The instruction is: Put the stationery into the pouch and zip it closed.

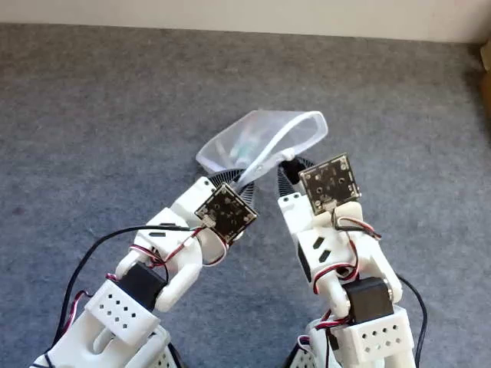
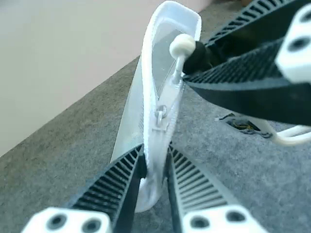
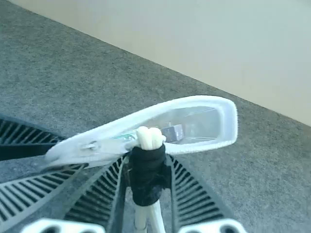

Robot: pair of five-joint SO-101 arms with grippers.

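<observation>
A translucent white pouch (image 1: 261,142) is held up above the grey carpet between both arms. My left gripper (image 2: 155,162) is shut on one end of its zipper edge (image 2: 156,97); the metal slider (image 2: 160,116) sits just beyond the fingertips. My right gripper (image 3: 146,167) is shut on the zipper pull (image 3: 146,170), a black-wrapped tab with a white bead (image 3: 148,138). Past the pull the mouth (image 3: 194,121) gapes open. Small items (image 3: 172,132) show faintly inside. In the high view, the left gripper (image 1: 242,181) and right gripper (image 1: 288,165) are side by side, a gap between them, at the pouch's near edge.
Grey carpet (image 1: 92,115) covers the whole surface. A pale wall strip (image 1: 230,11) runs along the far edge. Something brown (image 1: 486,69) sits at the far right edge. The two arms stand apart at the front.
</observation>
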